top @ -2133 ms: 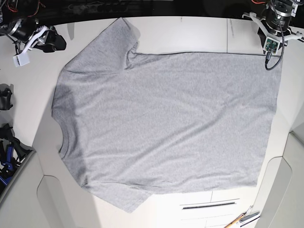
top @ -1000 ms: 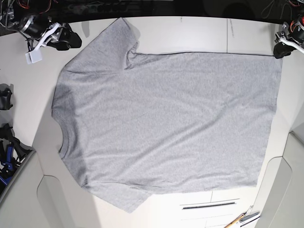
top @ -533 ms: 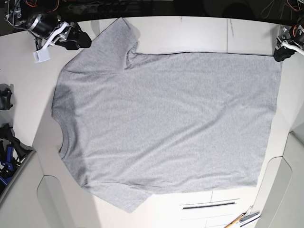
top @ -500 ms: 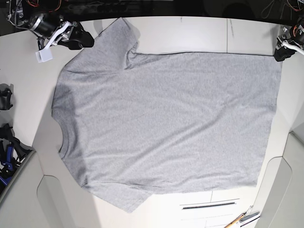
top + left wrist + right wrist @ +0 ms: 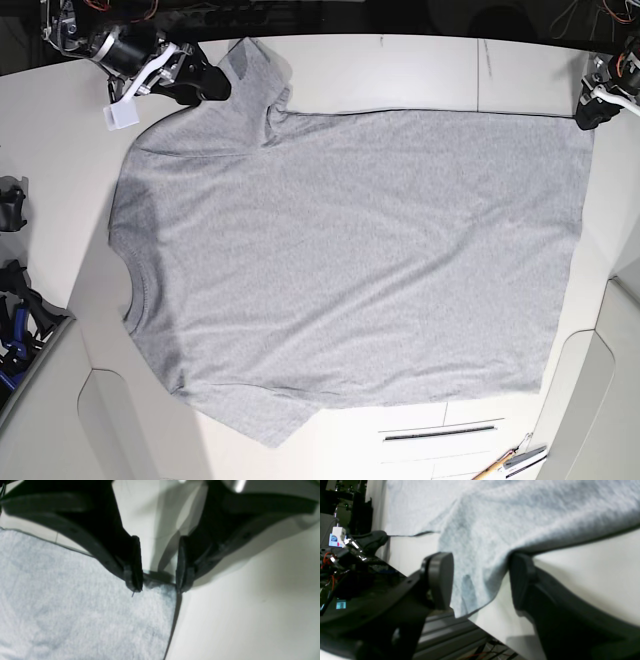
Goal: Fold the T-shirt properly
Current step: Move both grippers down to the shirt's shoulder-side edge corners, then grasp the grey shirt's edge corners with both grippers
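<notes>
The light grey T-shirt [image 5: 350, 250] lies spread flat on the white table [image 5: 400, 70], plain side up, neck to the left and hem to the right. My right gripper [image 5: 212, 85] is at the far sleeve, at the table's top left. In the right wrist view it [image 5: 480, 585] is open, with the sleeve cloth [image 5: 480, 555] running between its fingers [image 5: 440, 580]. My left gripper [image 5: 585, 118] is at the far hem corner. In the left wrist view it [image 5: 157, 580] is open, with the shirt corner [image 5: 160, 592] just below the gap between its fingertips.
Dark tools [image 5: 15, 310] sit at the left edge. A pen-like tool [image 5: 510, 462] lies at the bottom right, near a slot in the table front [image 5: 440, 432]. A dark rail and cables [image 5: 345, 562] run behind the far table edge.
My right gripper has moved right along the far edge until it reached the sleeve. My left gripper moved to the hem corner and has stayed there for the last half second.
</notes>
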Controlling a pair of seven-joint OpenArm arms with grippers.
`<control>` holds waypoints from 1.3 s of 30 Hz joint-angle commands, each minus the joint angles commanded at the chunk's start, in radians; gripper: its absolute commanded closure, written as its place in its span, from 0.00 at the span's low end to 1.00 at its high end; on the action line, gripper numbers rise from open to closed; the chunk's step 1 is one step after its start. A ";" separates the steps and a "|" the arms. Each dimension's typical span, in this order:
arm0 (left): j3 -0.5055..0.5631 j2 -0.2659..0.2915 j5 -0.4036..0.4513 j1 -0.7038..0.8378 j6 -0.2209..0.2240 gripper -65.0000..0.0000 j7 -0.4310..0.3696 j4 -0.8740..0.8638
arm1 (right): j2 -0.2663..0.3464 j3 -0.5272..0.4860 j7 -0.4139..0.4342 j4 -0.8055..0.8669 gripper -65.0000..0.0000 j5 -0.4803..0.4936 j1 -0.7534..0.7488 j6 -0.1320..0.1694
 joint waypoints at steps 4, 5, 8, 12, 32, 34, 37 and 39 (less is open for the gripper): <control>0.000 0.000 0.005 -0.016 0.000 0.60 0.009 0.000 | -0.012 -0.001 0.008 0.000 0.45 0.000 0.001 0.000; 0.000 0.000 0.007 -0.022 0.000 0.60 0.015 0.000 | -0.016 -0.001 0.011 0.000 0.45 0.000 0.007 0.000; 0.000 0.000 0.007 -0.043 0.000 0.60 0.033 0.000 | -0.023 -0.002 0.011 0.000 0.45 -0.003 0.015 0.000; 0.001 0.000 0.007 -0.045 0.000 0.60 0.034 0.000 | -0.024 -0.002 0.011 0.000 0.45 -0.003 0.017 0.000; 0.000 -0.001 -0.005 -0.047 -0.109 1.00 0.052 0.000 | -0.044 0.009 0.008 0.008 1.00 -0.032 0.015 0.019; -0.001 -0.001 -0.011 -0.047 -0.136 1.00 0.073 0.001 | -0.049 0.031 -0.018 0.018 1.00 -0.006 0.010 0.020; -0.002 -0.004 -0.039 -0.046 -0.208 1.00 0.125 0.001 | -0.048 0.073 -0.048 0.042 1.00 0.045 -0.007 0.028; -0.002 -0.007 -0.072 -0.044 -0.211 1.00 0.168 0.001 | -0.045 0.095 -0.065 0.054 1.00 0.068 -0.019 0.030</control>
